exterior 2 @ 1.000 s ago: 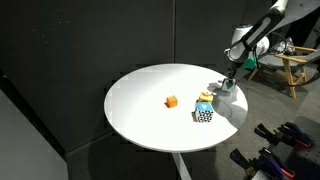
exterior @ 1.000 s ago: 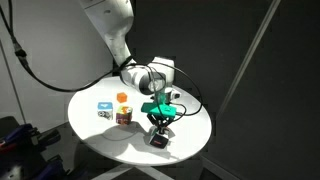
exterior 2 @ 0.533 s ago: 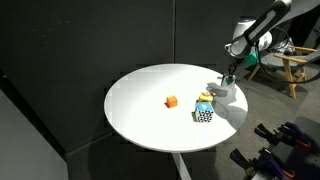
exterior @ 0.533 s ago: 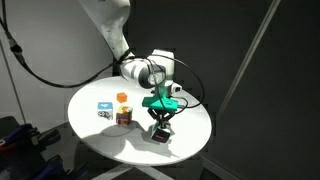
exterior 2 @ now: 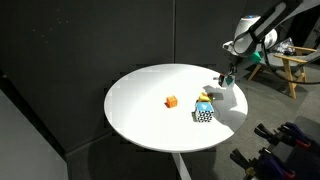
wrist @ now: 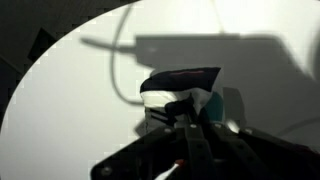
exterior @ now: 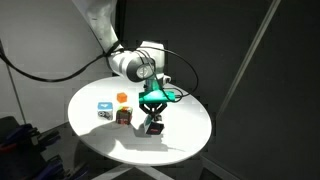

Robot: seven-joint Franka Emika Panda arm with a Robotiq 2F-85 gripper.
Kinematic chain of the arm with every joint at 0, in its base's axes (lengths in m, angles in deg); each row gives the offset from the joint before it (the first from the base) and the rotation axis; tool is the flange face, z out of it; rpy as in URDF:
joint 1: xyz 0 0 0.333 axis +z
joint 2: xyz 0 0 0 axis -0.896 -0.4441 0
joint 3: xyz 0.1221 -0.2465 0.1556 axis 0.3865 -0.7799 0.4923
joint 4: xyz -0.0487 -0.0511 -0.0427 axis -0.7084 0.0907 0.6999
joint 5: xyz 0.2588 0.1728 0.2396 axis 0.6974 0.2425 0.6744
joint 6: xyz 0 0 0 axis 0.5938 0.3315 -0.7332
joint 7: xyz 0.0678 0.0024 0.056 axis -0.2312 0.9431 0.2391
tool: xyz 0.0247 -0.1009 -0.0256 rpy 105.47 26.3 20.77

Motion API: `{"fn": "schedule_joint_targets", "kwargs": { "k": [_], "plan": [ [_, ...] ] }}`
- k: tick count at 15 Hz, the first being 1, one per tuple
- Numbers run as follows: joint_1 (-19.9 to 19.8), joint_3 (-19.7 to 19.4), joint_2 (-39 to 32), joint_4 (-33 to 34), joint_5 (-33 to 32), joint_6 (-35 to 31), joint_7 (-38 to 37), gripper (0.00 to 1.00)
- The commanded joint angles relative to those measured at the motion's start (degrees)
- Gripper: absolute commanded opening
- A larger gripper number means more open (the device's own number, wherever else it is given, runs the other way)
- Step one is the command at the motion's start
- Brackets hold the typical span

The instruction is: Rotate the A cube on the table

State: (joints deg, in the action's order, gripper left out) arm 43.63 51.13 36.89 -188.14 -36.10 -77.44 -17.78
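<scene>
The A cube (exterior: pixel 153 125), small with black and white faces, sits between the fingers of my gripper (exterior: pixel 152 114), which is shut on it and holds it a little above the round white table (exterior: pixel 95 135). In the wrist view the cube (wrist: pixel 180 85) shows a dark top and a white band just ahead of the fingertips (wrist: pixel 190 112), with the table (wrist: pixel 70 90) below. In an exterior view my gripper (exterior 2: pixel 227 79) hangs near the table's (exterior 2: pixel 150 125) far-right rim. The cube is too small to make out there.
A blue-and-white cube (exterior: pixel 104 108), a small orange cube (exterior: pixel 122 98) and a dark reddish cube (exterior: pixel 124 117) stand close together beside the gripper. The orange cube (exterior 2: pixel 171 100) and a checkered cube (exterior 2: pixel 203 114) show in an exterior view. A wooden chair (exterior 2: pixel 290 62) stands beyond the table.
My gripper has risen and moved toward the other cubes, carrying the A cube away from the table's near edge. The other cubes have not moved.
</scene>
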Motion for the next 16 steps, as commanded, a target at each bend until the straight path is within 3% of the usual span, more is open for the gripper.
{"fn": "schedule_joint_targets", "kwargs": {
  "k": [1,9,10,11,16],
  "plan": [
    [-1.1,1.6,4.8,-5.9,0.7,-2.9,8.7,0.02],
    [-1.5,2.7,9.3,-13.5,3.0,-9.9,25.6,0.02],
    [-1.4,2.6,9.4,-13.8,3.6,-10.4,26.6,0.02],
    [0.9,0.7,7.1,-11.5,2.4,-9.0,23.0,0.02],
    [1.2,0.5,6.9,-11.8,2.5,-9.1,23.3,0.04]
  ]
}}
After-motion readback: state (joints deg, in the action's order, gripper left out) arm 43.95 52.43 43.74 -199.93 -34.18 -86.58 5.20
